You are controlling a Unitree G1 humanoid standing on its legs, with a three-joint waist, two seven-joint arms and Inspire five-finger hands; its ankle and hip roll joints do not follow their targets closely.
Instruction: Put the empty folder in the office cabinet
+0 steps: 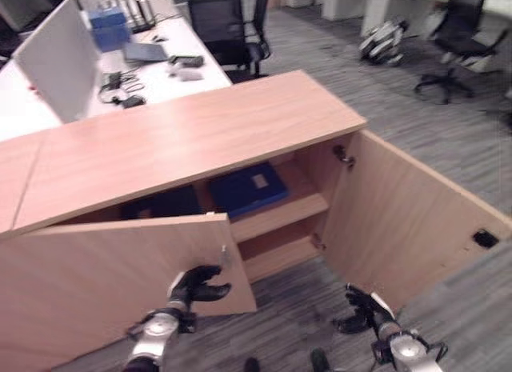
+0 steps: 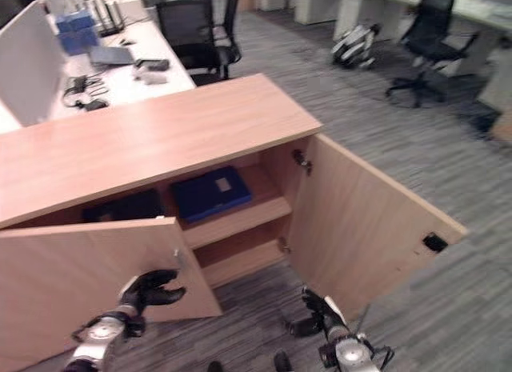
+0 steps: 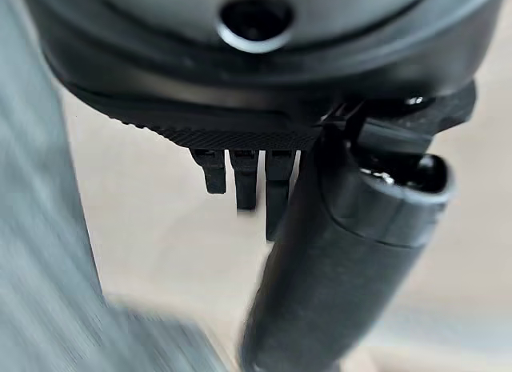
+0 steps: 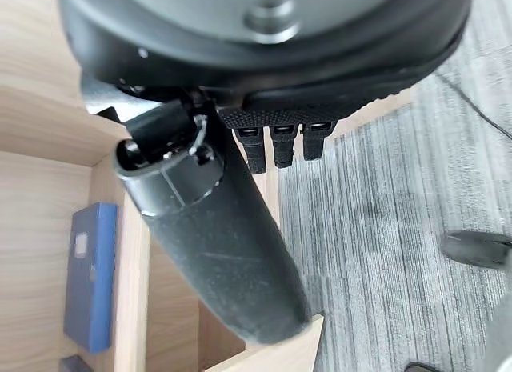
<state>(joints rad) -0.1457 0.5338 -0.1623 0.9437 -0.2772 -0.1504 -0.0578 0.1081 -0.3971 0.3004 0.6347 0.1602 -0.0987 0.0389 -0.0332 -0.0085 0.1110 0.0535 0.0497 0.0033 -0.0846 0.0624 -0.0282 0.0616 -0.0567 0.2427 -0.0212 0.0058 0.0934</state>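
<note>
The blue folder (image 1: 248,188) lies flat on the upper shelf (image 1: 280,214) of the office cabinet (image 1: 184,140), toward the right of the opening, with a pale label on its cover; it shows again in the right wrist view (image 4: 90,276), resting on the same shelf. Just to its left on that shelf sits a dark item (image 1: 160,202), half hidden behind the door, and what it is cannot be made out. The cabinet's right door (image 1: 408,220) stands swung wide open, while its left door (image 1: 120,268) is partly open and covers the left of the opening; a lower shelf (image 1: 280,256) shows beneath the upper one. The left robot hand (image 1: 196,286) sits low in front of the left door, close to that door's free edge, fingers loosely bent and holding nothing; whether it touches the door is hard to tell from the head views. The right robot hand (image 1: 362,308) hangs low over the grey carpet (image 1: 384,92) before the open right door, fingers relaxed and likewise empty. Behind the cabinet stands a white table (image 1: 120,76) with a grey divider panel (image 1: 52,60), a blue box (image 1: 110,28), cables and small devices on it. A black office chair (image 1: 228,28) stands by the table, and another chair (image 1: 456,44) is well apart across the carpet.
</note>
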